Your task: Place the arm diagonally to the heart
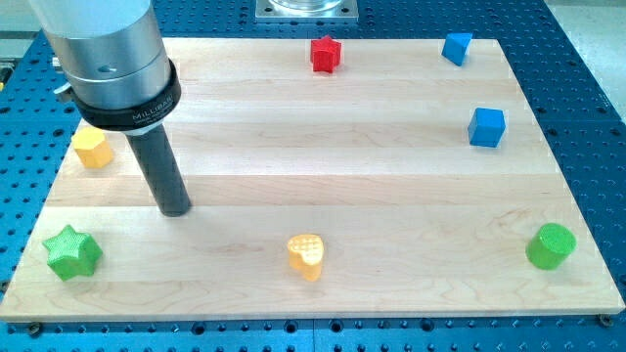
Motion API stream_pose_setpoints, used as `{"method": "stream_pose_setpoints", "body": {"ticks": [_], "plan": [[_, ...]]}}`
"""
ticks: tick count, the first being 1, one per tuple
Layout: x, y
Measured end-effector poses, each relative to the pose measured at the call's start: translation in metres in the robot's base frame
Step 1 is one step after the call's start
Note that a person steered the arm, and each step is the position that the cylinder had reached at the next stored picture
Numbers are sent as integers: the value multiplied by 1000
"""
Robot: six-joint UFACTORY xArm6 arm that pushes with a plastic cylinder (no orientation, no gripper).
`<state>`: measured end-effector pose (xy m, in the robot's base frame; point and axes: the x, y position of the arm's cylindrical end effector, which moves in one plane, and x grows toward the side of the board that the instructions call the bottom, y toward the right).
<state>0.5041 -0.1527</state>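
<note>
Hovering up and to the view's left of the yellow heart (306,255), my tip (176,209) sat on bare wood, well apart from it, with the yellow hexagon-like block (92,149) (its shape was hard to call) and green star (72,252) nearby at the left edge. No jaws existed on this rod. Best play, I judged: slide closer along that diagonal, stopping short of touching.

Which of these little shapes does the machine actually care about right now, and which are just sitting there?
In the job:
my tip, up and to the view's left of the heart
yellow heart

Just lying about:
green star
yellow block
red star
blue cube
blue triangle
green cylinder
</note>
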Motion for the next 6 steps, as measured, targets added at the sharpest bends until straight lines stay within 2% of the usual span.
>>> {"method": "stream_pose_setpoints", "body": {"ticks": [3, 6], "plan": [[-1, 9], [-5, 96]]}}
